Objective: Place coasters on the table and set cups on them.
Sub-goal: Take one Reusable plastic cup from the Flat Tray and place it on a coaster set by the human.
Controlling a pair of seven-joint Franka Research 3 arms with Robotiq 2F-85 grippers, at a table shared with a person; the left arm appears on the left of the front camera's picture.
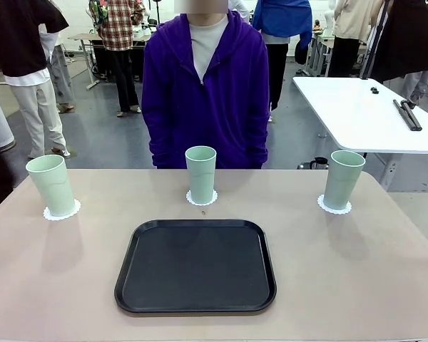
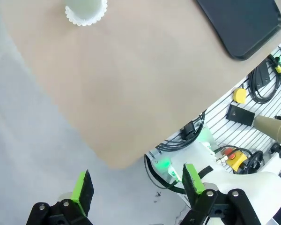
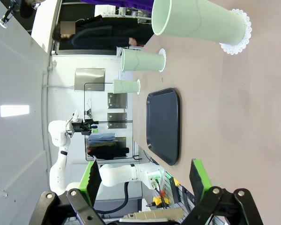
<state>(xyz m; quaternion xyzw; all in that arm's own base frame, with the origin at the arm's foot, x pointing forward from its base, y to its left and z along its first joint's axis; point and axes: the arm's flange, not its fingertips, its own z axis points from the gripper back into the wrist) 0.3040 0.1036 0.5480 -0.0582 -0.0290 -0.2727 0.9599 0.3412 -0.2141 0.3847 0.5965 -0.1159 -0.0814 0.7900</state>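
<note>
Three mint-green cups stand upright on the beige table, each on a white lacy coaster: left cup on coaster, middle cup on coaster, right cup on coaster. The right wrist view shows the right cup on its coaster, with the other two cups beyond. My right gripper is open, back from the table. My left gripper is open, hanging off the table's corner, with one coaster and its cup's base far ahead.
A black tray lies empty at the table's near middle. A person in a purple hoodie stands behind the far edge, hands not showing. A white table stands at the back right. Cables and robot base hardware sit below the table's near edge.
</note>
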